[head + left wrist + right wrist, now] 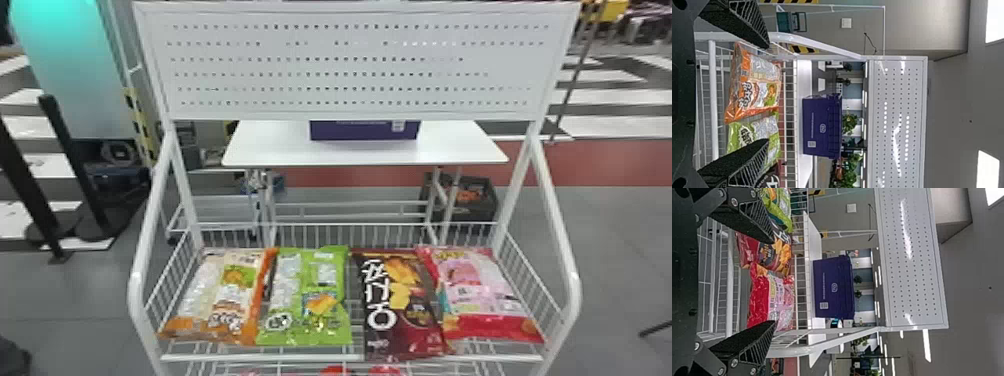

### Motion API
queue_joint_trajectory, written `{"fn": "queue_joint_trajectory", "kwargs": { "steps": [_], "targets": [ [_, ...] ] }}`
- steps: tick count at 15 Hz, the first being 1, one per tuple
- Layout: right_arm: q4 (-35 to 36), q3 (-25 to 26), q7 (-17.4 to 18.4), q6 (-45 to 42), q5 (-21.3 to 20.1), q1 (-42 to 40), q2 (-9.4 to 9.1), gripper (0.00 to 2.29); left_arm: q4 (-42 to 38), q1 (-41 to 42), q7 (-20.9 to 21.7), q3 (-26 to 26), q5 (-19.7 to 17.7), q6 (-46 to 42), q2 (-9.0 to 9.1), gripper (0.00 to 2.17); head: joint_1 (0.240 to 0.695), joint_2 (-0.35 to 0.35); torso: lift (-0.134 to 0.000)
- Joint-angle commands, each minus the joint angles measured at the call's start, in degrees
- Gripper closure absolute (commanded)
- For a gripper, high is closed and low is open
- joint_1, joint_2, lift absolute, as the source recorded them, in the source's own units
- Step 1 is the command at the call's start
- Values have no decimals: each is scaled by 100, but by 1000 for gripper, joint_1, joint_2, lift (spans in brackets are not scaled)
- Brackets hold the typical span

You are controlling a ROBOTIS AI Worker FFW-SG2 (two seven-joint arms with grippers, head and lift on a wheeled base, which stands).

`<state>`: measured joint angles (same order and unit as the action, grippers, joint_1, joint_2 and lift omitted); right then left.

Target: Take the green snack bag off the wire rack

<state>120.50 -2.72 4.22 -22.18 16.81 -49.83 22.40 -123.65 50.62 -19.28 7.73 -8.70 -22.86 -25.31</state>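
— Planning the pick how, from the near edge?

— Favouring the left gripper (767,93), judging by its line. Easing over the front of the white wire rack (260,358), then bringing the fingers around the plump, shiny green snack bag (327,295).

— Finding it lying on the rack, right?

— Yes, lying between the orange-and-white plastic bag (225,295), touching that one, and the dark red-and-black bag (400,305), just beside. So slipping in narrowly, avoiding hooking either neighbour, pinching firmly but not crushing, and lifting high before drawing back.

— And posing how?

— Pointing forward at the rack, spreading two flat black fingers wide apart, gripping nothing. Lining up mostly with the orange-and-white bag, putting just one finger before the green one, so needing a shift toward the robot's right.

— Checking the right gripper (774,282) too?

— Also spreading wide, also empty, facing the dark bag and the red-and-pink bag (772,297). Looking past them, farther off, toward the dark purple box (834,290) on the white table (270,150).
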Motion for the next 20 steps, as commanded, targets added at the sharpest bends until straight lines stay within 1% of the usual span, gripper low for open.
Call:
{"fn": "queue_joint_trajectory", "kwargs": {
  "steps": [1, 9, 10, 12, 14, 15, 17, 20],
  "targets": [
    [0, 0, 0, -1, 6, 0, 1, 174, -1, 0, -5, 0, 0, -3, 0, 29, 499, 0, 0],
    [0, 9, 0, -36, 6, 0, 1, 174, 7, -8, 4, 9, 0, 15, 0, 29, 499, 0, 0],
    [0, 9, 0, -36, 6, 0, 1, 174, 25, -79, 12, 26, 0, 120, 9, 29, 499, 0, 0],
    [0, 0, 0, -36, 6, 9, 1, 174, 192, -457, 12, 264, 35, 314, 53, 29, 499, 0, 0],
    [-27, -9, 0, -36, 6, 17, -17, 174, 350, -1001, 12, 606, 44, 841, 61, 33, 499, 0, 0],
    [-53, -18, 0, -53, 6, 26, -25, 174, 473, -1371, 4, 826, 26, 999, 97, 33, 499, 0, 0],
    [-97, -53, 0, -53, -3, 61, -34, 174, 798, -2135, -93, 1327, 141, 1316, 237, 33, 499, 0, 0],
    [-141, -106, 0, -53, -29, 105, -43, 174, 1229, -3155, -93, 1828, 167, 2493, 606, 36, 499, 0, 0]
  ]
}}
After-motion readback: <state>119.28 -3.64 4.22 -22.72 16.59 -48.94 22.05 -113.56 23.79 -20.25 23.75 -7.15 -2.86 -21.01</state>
